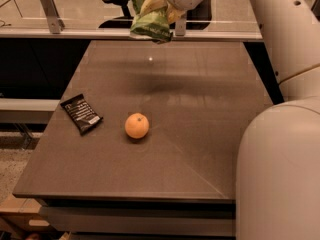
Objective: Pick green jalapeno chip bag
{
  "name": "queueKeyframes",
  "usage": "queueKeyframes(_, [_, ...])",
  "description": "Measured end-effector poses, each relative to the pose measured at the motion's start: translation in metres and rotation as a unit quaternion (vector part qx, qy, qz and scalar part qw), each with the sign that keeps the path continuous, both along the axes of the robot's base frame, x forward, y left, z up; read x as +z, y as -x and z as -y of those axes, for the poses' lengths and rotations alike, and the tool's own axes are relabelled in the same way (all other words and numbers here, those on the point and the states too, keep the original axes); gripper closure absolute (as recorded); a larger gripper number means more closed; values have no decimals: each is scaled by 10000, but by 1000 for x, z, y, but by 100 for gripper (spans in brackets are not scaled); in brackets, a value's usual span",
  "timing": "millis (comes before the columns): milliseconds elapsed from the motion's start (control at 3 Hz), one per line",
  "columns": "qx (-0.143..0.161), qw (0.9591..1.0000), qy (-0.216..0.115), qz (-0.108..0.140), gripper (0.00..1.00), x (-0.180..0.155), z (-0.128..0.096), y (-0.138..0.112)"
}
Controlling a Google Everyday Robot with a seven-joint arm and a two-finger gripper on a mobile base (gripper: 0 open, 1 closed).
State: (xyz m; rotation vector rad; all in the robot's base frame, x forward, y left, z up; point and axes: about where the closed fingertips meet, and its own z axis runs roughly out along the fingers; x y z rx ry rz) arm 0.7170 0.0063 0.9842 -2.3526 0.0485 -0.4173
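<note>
The green jalapeno chip bag hangs crumpled in the air at the top of the camera view, well above the far part of the dark table. My gripper is shut on the bag's upper part, at the top edge of the view. The white arm comes down the right side of the view. The bag's shadow lies on the table below it.
An orange fruit sits near the table's middle left. A small black wrapper with a white label lies by the left edge. A glass partition with a metal bracket and a chair stand behind the table.
</note>
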Motion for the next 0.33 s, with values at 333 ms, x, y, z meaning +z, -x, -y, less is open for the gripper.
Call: queueKeyframes(333, [1,10000,0,-1,100,0,0,0])
